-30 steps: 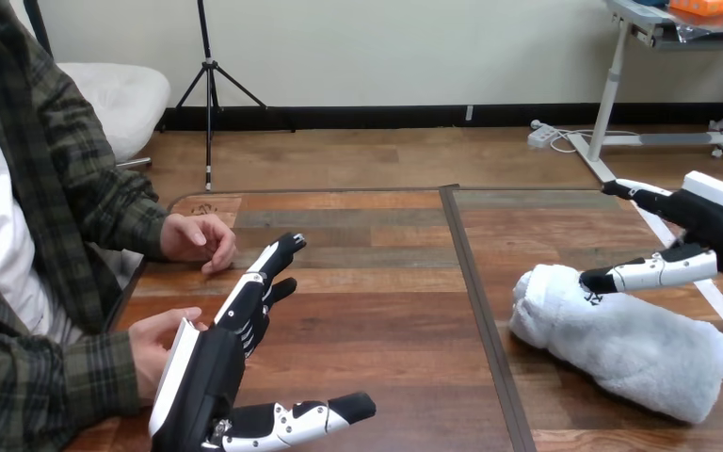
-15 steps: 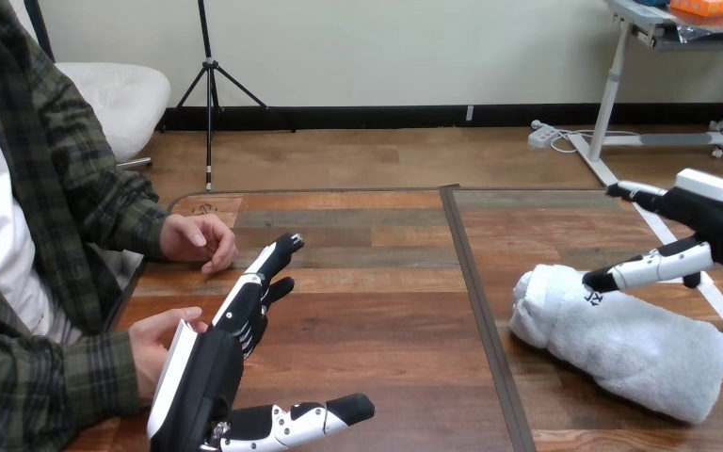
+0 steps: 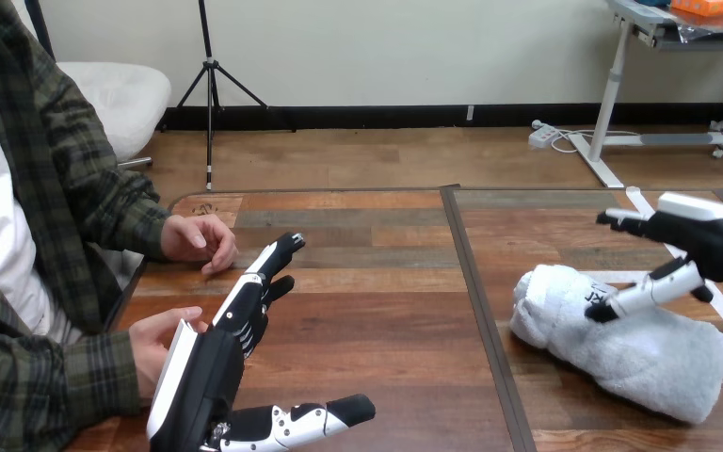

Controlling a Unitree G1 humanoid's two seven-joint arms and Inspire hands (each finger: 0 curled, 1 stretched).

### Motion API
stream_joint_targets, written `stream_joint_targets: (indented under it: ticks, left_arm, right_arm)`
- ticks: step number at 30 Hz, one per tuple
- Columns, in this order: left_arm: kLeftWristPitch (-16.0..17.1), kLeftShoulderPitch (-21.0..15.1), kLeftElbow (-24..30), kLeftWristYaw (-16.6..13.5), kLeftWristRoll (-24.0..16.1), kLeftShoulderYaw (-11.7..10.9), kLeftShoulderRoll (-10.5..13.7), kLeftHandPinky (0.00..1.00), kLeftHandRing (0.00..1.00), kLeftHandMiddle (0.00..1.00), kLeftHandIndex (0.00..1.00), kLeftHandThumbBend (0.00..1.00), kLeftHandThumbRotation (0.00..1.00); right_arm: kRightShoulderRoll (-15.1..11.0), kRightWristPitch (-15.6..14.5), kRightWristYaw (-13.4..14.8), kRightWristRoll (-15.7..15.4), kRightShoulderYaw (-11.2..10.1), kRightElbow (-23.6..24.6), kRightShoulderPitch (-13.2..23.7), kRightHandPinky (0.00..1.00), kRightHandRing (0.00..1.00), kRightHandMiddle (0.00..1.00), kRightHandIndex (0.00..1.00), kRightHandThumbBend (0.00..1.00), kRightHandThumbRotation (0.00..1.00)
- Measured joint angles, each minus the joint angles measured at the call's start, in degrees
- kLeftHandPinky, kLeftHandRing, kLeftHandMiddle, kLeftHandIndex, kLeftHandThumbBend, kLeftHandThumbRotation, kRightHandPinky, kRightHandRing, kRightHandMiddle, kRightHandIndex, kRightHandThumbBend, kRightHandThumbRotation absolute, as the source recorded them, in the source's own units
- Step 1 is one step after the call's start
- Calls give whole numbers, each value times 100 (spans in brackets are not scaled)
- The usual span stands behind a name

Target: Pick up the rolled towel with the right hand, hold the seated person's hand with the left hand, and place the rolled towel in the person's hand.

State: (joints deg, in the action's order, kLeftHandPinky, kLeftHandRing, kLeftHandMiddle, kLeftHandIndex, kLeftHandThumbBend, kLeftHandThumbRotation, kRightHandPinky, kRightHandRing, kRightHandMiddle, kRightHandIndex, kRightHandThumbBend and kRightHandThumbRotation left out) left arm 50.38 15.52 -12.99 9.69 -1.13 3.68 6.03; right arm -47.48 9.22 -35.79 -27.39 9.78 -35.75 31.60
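White rolled towel (image 3: pixel 621 350) is lying on the right half of the desk (image 3: pixel 386 320). We are seeing the right hand (image 3: pixel 711 243) spread above it, fingers uncurled, thumb tip hovering over its top. The left hand (image 3: pixel 209 363) is hovering straight-fingered, gripping nothing, beside the person's nearer hand (image 3: pixel 153 341). We are judging a shallow pinch risky: soft terry squashing, roll unwinding. Desk planks are looking smooth.

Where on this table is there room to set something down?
The widest bare patch of table lies between the left hand and the rolled towel. The far strip is free. Crowded: the person's near hand and far hand at left; the right hand at the towel.
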Motion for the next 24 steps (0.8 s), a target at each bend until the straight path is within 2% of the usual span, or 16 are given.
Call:
stream_joint_targets:
  ticks: [3,5,13,18,24]
  left_arm:
    - [41,-2,-27,9,10,-1,3,90,95,95,89,100,26]
    - [224,-86,-238,36,37,-9,8,86,92,93,88,100,31]
    - [601,-480,-1250,93,110,-78,45,77,88,89,85,100,33]
    - [739,-698,-1854,188,194,-113,85,76,88,89,85,100,31]
    - [882,-762,-2132,275,297,-154,90,78,89,90,85,100,30]
  right_arm:
    - [13,116,42,-33,92,-239,78,87,100,98,99,97,41]
    - [15,172,50,-62,141,-366,107,91,100,99,99,95,39]
    - [53,407,74,-130,327,-825,206,95,100,100,100,96,39]
    - [147,645,253,-295,521,-1393,431,96,100,100,100,99,45]
    - [293,843,565,-601,809,-2157,788,97,100,100,100,100,56]
